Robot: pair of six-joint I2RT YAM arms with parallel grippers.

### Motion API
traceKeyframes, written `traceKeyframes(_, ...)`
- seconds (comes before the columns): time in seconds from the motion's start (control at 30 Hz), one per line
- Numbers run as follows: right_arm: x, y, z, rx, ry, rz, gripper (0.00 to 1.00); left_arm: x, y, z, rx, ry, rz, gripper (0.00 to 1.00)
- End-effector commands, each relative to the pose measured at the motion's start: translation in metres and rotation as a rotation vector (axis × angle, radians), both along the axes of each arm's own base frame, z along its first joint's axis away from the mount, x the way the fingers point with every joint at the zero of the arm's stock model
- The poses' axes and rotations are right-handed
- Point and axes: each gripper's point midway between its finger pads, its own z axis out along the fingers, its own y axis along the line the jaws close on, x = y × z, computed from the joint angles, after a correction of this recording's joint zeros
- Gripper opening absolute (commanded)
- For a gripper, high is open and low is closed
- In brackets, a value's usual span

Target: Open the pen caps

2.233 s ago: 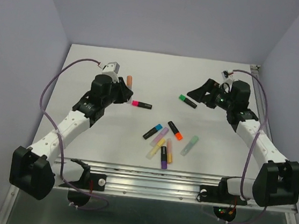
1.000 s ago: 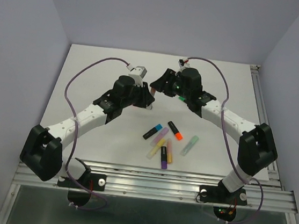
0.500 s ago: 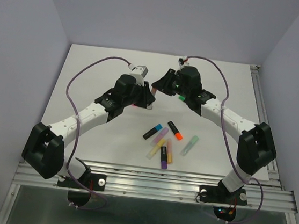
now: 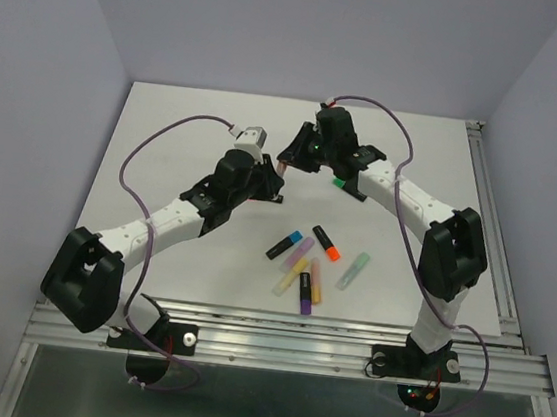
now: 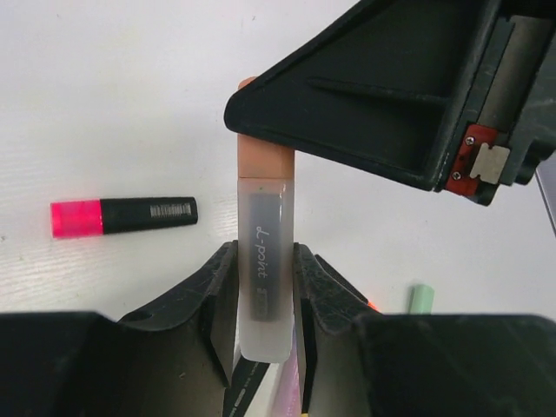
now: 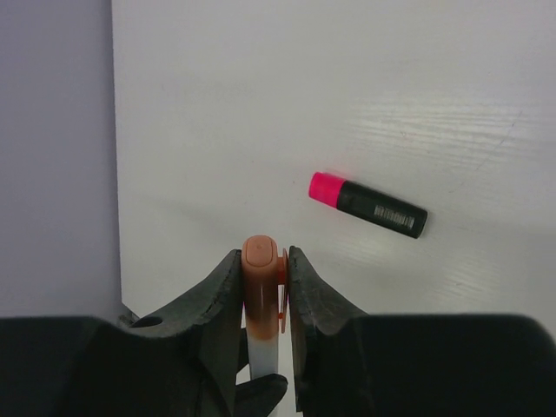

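Lavender walls [image 4: 279,27] box in a white bench [image 4: 166,135], and both arms meet over the back middle of it. The left claw [image 5: 263,261] is pinching a frosted pastel pen [image 5: 263,287] by its barrel, and the right claw [image 6: 264,269] is clamped tight on that pen's peach cap [image 5: 261,163], which sits on the barrel. From above you can see the pen's peach cap in the gap between the two claws. In the left wrist view the right claw's black housing blocks the whole upper right. A pink-capped black pen [image 5: 122,215] lies flat on the bench just beside them. A green-capped pen [image 4: 340,183] pokes out under the right arm. The loose bunch of pens [image 4: 308,262] lies nearer the front, well apart from both claws.
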Motion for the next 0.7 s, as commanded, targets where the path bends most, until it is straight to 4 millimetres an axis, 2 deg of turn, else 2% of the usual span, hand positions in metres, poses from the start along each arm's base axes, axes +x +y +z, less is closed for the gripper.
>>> traceKeyframes(0.0,0.101,-0.076,0.079,0.028,-0.266,-0.345,0.01,-0.074,-0.003,-0.05,0.047,0.213,-0.133,0.0)
traceKeyframes(0.13,0.117,-0.101,0.081,0.019,-0.277,-0.415,0.01,-0.087,-0.005,-0.043,0.027,0.211,-0.147,0.0)
traceKeyframes(0.23,0.124,-0.117,0.084,0.009,-0.287,-0.453,0.01,-0.089,-0.006,-0.035,0.011,0.199,-0.157,0.0)
traceKeyframes(0.37,0.136,-0.143,0.082,-0.003,-0.28,-0.485,0.01,-0.092,0.001,-0.04,0.031,0.234,-0.118,0.0)
traceKeyframes(0.43,0.137,-0.156,0.072,-0.024,-0.265,-0.488,0.01,-0.077,0.012,-0.037,0.066,0.2,-0.03,0.0)
traceKeyframes(0.47,0.13,-0.156,0.056,-0.052,-0.252,-0.441,0.01,-0.07,0.017,-0.035,0.084,0.191,0.01,0.0)
traceKeyframes(0.5,0.128,-0.163,0.05,-0.059,-0.239,-0.444,0.01,-0.055,0.027,-0.024,0.117,0.161,0.083,0.0)
traceKeyframes(0.6,0.12,-0.195,0.032,-0.092,-0.209,-0.45,0.01,-0.021,0.051,-0.023,0.189,0.158,0.219,0.0)
traceKeyframes(0.63,0.117,-0.22,0.009,-0.117,-0.165,-0.469,0.01,0.003,0.066,-0.017,0.2,0.15,0.278,0.0)
traceKeyframes(0.67,0.116,-0.23,0.002,-0.118,-0.148,-0.456,0.01,0.017,0.078,-0.015,0.199,0.15,0.308,0.0)
